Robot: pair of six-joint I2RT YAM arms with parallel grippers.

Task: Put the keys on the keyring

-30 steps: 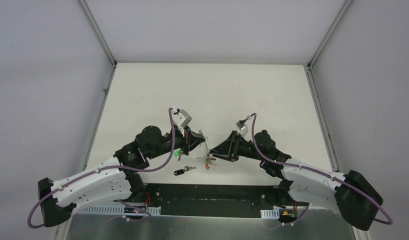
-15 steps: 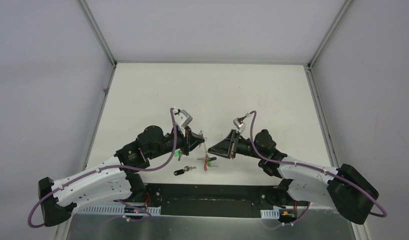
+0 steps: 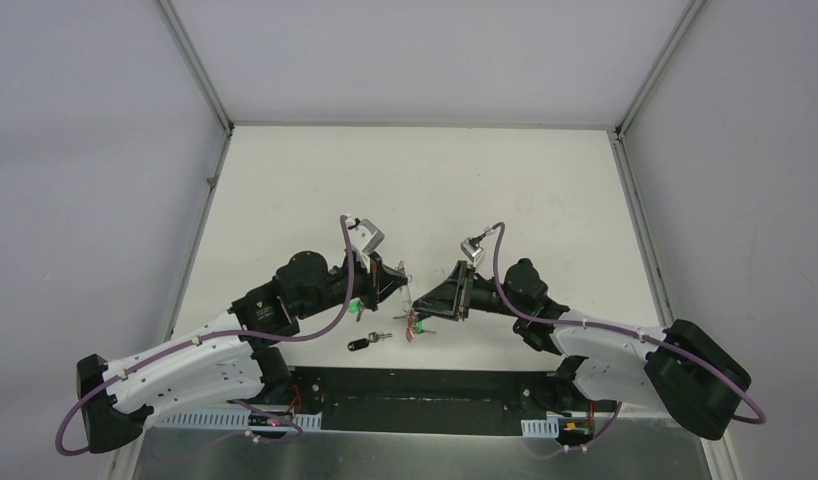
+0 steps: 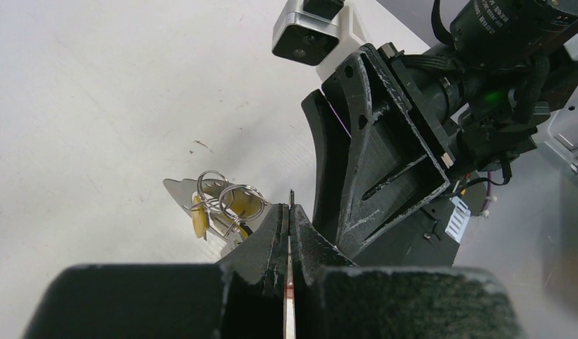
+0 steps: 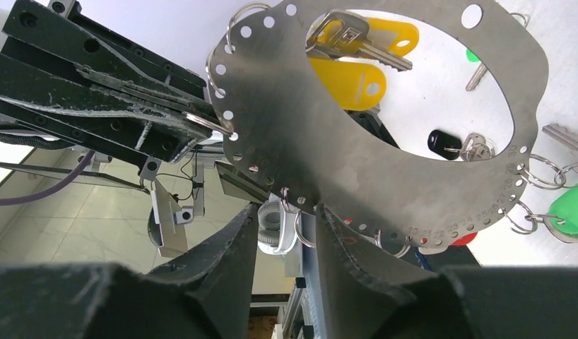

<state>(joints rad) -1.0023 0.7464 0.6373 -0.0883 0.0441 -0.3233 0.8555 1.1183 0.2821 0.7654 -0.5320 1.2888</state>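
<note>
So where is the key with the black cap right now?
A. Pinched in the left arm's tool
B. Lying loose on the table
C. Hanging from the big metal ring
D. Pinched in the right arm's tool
B: the black-capped key lies flat on the white table in front of the arms' bases, apart from the keyring.

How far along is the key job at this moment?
Done: yellow-capped keys and a red-capped one hang on the keyring. In hand: the left gripper is shut on its rim, holding it upright; the right gripper is at the lower rim, jaws apart, holding no key. Left: the black-capped key and a green-capped key lie loose on the table.
</note>
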